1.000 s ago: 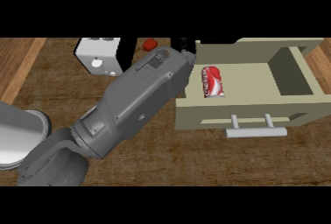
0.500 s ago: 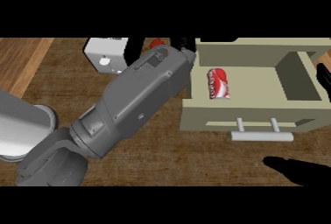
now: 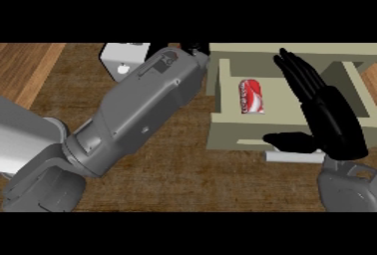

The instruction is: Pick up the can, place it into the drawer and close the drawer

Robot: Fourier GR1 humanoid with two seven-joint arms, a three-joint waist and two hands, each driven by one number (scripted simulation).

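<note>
My right hand [image 3: 324, 107], black with fingers straight and open, hovers over the boxy beige drawer [image 3: 239, 133] at frame right. The smooth red can [image 3: 251, 96] lies inside, with bare floor on both sides.

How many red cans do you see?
1. The red can lies on its side in the open drawer, left of the right hand. Another could be hidden under the big grey left forearm.

Dark wood counter [image 3: 221, 184] — paler plank strip [image 3: 28, 64] along its left.
</note>
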